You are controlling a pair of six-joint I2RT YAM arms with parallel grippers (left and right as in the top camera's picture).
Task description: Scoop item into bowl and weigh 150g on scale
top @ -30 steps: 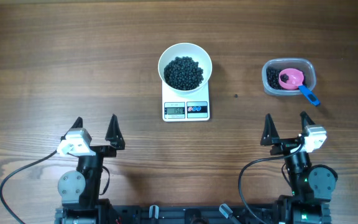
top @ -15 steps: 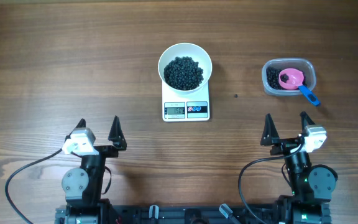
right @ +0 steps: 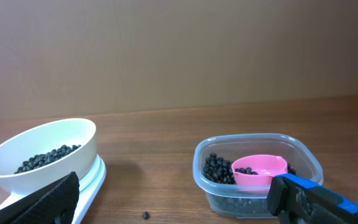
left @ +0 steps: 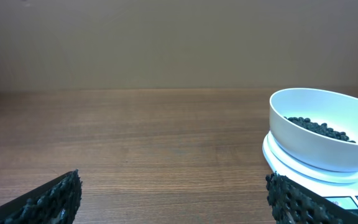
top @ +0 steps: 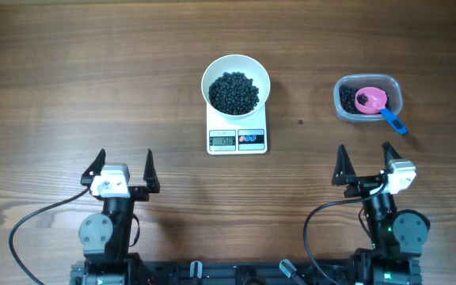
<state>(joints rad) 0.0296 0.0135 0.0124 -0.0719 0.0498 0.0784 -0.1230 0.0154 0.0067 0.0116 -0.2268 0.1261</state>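
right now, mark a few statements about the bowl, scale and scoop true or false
1. The bowl sits on the scale. True.
2. The pink scoop lies in the bowl. False: it rests in the clear tub.
3. The left gripper and right gripper are open, holding nothing. True.
4. The bowl is empty. False: it holds black beads.
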